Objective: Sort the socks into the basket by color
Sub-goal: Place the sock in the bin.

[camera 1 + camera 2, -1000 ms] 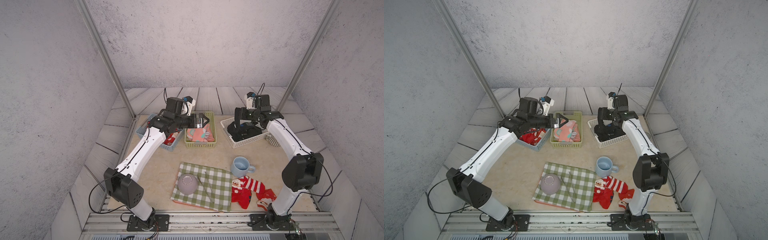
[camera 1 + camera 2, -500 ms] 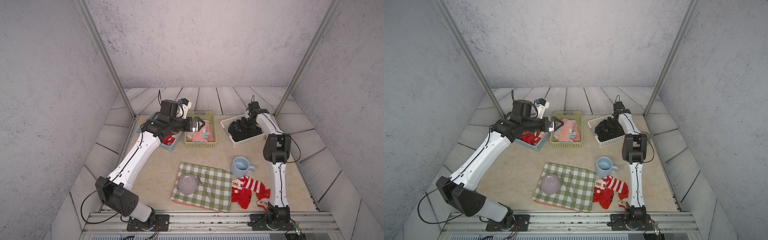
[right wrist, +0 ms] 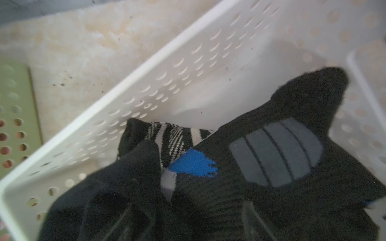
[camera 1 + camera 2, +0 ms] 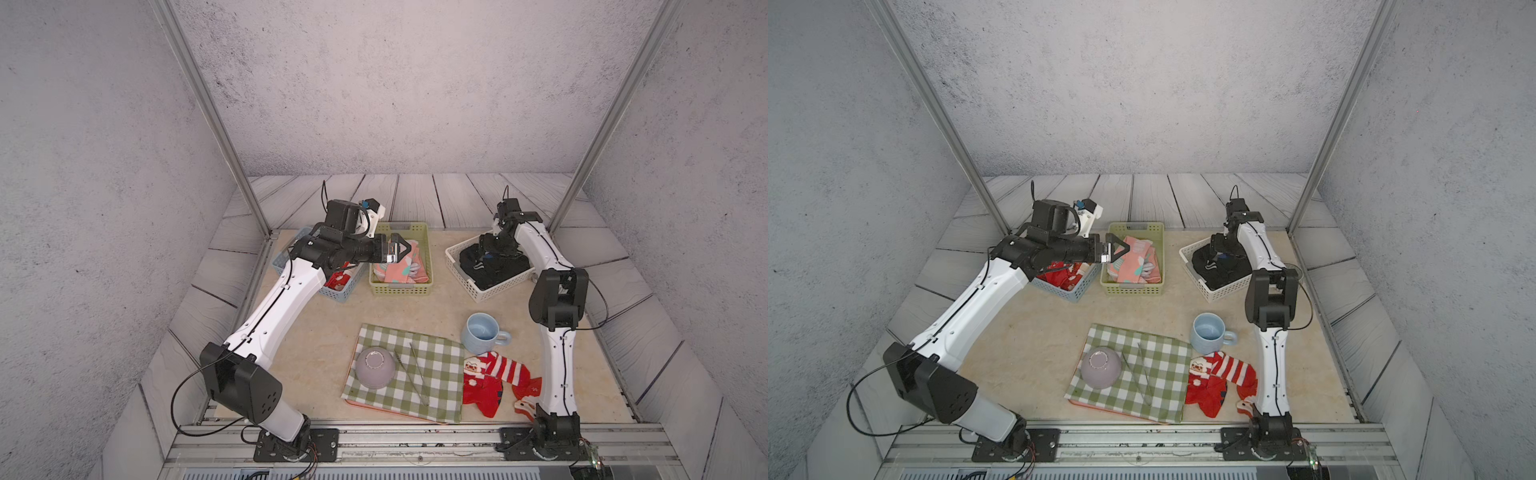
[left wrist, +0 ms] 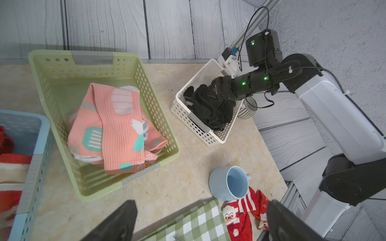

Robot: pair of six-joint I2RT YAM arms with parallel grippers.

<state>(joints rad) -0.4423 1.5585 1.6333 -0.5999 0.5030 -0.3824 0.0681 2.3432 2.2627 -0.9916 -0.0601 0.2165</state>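
Two arms: the left arm (image 4: pixel 274 307) rises from the lower left of both top views. The right arm (image 4: pixel 557 361) rises from the lower right, its base just beside the unsorted heap.
Three baskets: they stand in a row across the middle of the frame. The blue basket (image 4: pixel 340 293) at left holds red socks (image 4: pixel 1059 276), and the green basket (image 4: pixel 399 289) in the centre holds pink socks (image 5: pixel 117 129) with teal patches. The white basket (image 4: pixel 490 291) at right holds black socks (image 3: pixel 271 158), some grey-striped.
Loose red socks (image 4: pixel 494 378): by my reading these are the only ones left to sort. They make a small heap on the table (image 4: pixel 316 316) at lower right, between the checked cloth (image 4: pixel 432 374) and the right arm's base, just below the mug (image 4: pixel 482 332).
Key relation: the heap lies toward the lower edge from both pincers, well apart from each. The right arm is the nearer, yet the matching blue basket stands far left, on the left arm's side.
Long axis: the striped sock (image 4: pixel 1229 368) on top runs across the frame, Santa cuff toward the cloth. The others are crumpled beneath it.
Look: red with white stripes, snowflakes and a cartoon Santa. They are limp and overlapping.
Left gripper (image 4: pixel 401 250): jaws spread wide and empty, hovering at the green basket.
Right gripper (image 5: pixel 210 92): low inside the white basket, down on the black socks. The fingers look parted in its wrist view, with nothing pinched that I can make out.
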